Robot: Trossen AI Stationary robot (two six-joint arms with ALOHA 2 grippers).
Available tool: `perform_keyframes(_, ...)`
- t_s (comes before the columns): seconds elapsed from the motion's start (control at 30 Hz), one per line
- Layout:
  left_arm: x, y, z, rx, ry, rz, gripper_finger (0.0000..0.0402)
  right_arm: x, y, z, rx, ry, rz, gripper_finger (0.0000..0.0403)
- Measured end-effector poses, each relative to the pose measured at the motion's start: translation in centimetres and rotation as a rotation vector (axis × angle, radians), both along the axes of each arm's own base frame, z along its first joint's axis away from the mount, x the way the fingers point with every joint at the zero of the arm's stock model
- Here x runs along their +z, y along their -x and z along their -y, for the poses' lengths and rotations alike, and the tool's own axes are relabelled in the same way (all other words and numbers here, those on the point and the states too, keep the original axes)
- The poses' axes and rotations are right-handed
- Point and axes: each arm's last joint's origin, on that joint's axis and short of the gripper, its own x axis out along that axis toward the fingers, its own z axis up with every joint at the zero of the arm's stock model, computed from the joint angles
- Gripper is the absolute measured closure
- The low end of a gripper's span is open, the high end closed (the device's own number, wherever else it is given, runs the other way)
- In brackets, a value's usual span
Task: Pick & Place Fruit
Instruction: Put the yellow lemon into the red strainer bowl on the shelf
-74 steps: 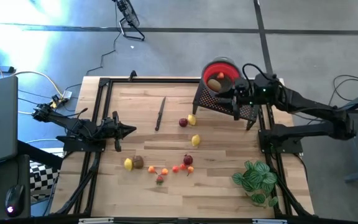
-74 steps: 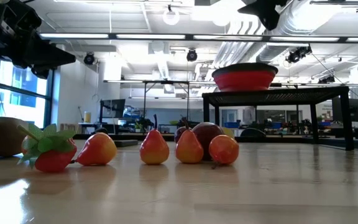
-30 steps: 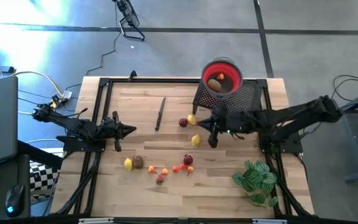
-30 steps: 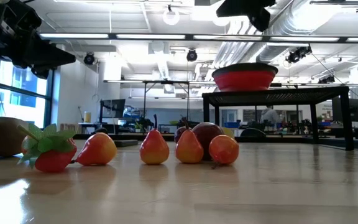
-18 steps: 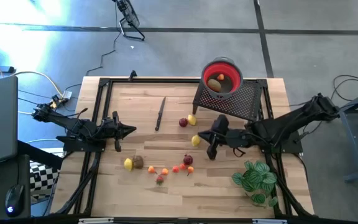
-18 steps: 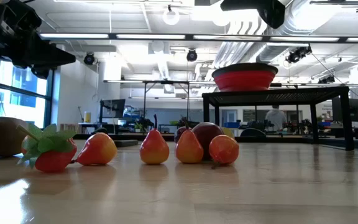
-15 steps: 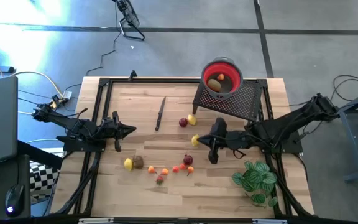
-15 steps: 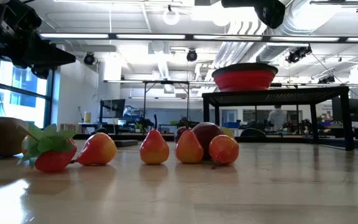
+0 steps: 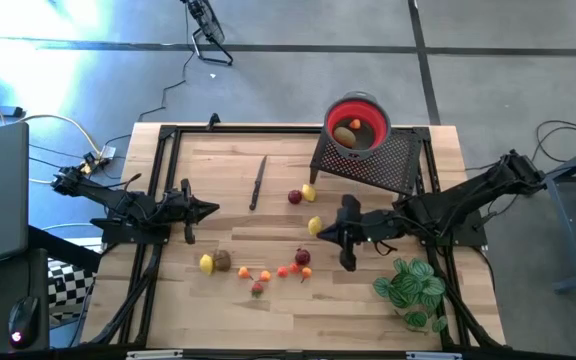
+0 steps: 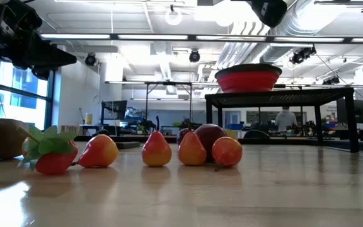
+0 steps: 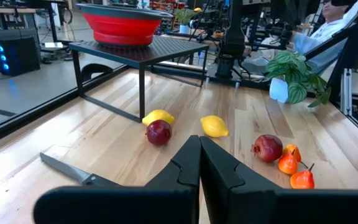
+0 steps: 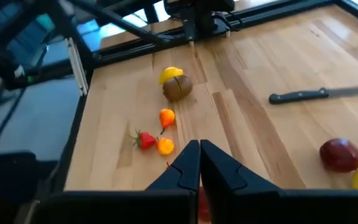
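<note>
Swinging down from the red bowl (image 9: 356, 122), right tool (image 9: 345, 238), fingers pressed together and empty, hangs just beside the lone yellow lemon.

- High view: overhead, looking straight down on the whole table (image 9: 368, 300) and both arms.
- Low view: at tabletop level, close behind a row of fruit (image 10: 156, 150), facing across to the red bowl (image 10: 247, 78) on its stand.
- Left wrist view: faces across the table toward the same bowl and plant (image 11: 294, 73).
- Right wrist view: looks down at the knife (image 12: 316, 94) and fruit.
</note>
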Motion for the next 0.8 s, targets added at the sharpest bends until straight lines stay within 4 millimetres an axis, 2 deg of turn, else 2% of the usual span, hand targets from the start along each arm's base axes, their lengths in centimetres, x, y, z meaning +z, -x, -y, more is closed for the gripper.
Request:
perform_keyframes(0.3,0.0,0.0,0.0,0.002,0.0,0.0,0.0402,0.3,-0.1,0.6,-0.284,-0.105,0.074,0.0399)
perform_keyframes(0.8,0.0,0.0,0.0,0.002,-0.01,-0.001,0.0402,1.9,-0.6,0.7,-0.38,-0.11,0.253,0.0399)
